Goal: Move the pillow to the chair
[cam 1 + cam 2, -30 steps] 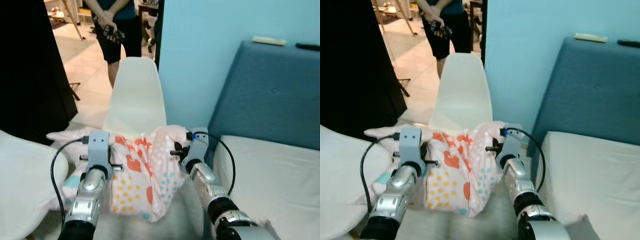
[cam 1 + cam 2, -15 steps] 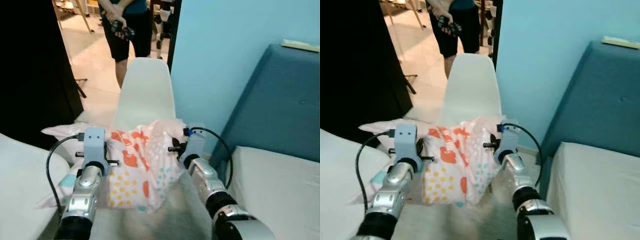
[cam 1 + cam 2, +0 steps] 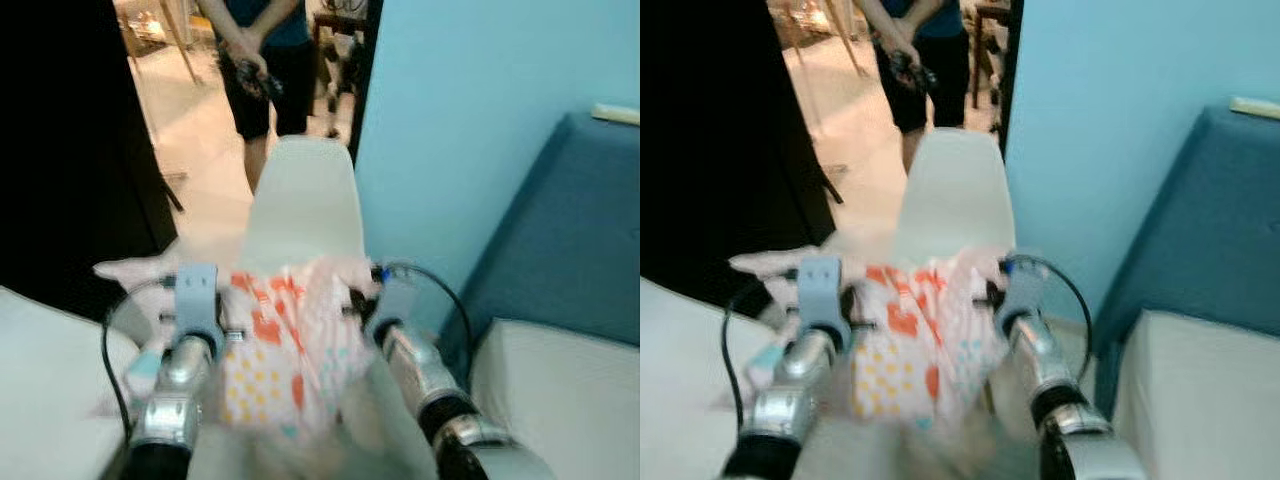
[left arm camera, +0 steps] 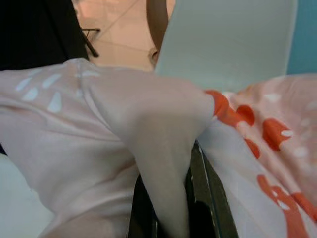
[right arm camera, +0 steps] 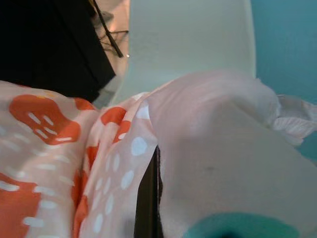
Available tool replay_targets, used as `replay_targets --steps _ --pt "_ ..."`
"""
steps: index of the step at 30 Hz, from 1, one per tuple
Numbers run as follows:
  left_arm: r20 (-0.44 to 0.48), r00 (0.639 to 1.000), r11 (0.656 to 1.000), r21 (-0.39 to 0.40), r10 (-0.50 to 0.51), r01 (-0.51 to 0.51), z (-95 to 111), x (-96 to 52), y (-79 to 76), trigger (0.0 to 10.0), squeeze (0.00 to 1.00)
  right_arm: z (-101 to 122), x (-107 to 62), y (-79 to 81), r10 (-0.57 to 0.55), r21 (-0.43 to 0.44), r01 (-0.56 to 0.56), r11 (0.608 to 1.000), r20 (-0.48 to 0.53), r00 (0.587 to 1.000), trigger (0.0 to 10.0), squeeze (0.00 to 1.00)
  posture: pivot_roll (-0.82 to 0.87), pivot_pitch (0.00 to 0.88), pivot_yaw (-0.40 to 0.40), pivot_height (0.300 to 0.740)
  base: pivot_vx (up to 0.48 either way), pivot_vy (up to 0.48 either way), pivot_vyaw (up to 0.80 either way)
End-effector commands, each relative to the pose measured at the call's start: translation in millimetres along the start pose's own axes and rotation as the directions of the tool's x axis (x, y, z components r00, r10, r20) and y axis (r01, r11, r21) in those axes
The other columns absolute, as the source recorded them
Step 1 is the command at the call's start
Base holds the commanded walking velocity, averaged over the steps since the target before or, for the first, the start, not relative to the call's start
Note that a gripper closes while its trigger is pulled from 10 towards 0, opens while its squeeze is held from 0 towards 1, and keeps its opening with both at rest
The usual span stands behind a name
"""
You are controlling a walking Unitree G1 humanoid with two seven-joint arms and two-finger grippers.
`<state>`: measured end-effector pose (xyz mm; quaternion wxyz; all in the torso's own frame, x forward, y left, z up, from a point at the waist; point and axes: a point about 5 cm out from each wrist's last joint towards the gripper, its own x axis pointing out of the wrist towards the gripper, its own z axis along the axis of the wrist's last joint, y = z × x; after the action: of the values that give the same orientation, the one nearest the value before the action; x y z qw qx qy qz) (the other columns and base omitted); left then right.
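Room: pale tiled floor [image 3: 200, 170] lit beyond a doorway, a dark panel [image 3: 60, 150] at nine o'clock, a light blue wall [image 3: 470, 130] at one o'clock, and a blue upholstered headboard [image 3: 570, 240] with a white mattress [image 3: 560, 380] at three to four o'clock. A white moulded chair [image 3: 300, 205] stands directly ahead at twelve o'clock, backrest upright; a person [image 3: 265, 60] in dark shorts stands behind it, hands clasped on a small dark item. Head views are motion-blurred. The pillow [image 3: 285, 345], pale pink with orange and yellow dots, hangs in the air between the two arms, in front of the chair. The left gripper [image 3: 200, 315] sits at the pillow's nine o'clock edge; its wrist view shows a fold of the cover pinched between the black fingers [image 4: 203, 193]. The right gripper [image 3: 375, 310] sits at the three o'clock edge; its wrist view shows cloth bunched against one dark finger [image 5: 148, 198], apparently clamped.
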<state>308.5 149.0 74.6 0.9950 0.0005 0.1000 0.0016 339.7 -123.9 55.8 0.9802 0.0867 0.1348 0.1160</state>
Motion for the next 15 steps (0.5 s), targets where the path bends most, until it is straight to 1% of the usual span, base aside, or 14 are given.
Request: replay_targets --steps 1,15 --pt "0.051 0.998 1.000 0.004 -0.022 0.021 9.9 2.0 -2.9 10.0 0.00 8.5 5.4 13.6 0.047 0.009 -0.047 0.999 0.033 0.998 10.0 0.00 0.06 0.000 -0.056 0.737 0.364 0.000 0.00" --pt "0.052 0.998 1.000 0.003 -0.025 0.025 9.6 2.2 -2.4 10.0 0.00 8.3 5.8 13.2 0.042 0.009 -0.042 0.999 0.031 0.999 10.0 0.00 0.05 0.000 -0.056 0.737 0.365 0.000 0.00"
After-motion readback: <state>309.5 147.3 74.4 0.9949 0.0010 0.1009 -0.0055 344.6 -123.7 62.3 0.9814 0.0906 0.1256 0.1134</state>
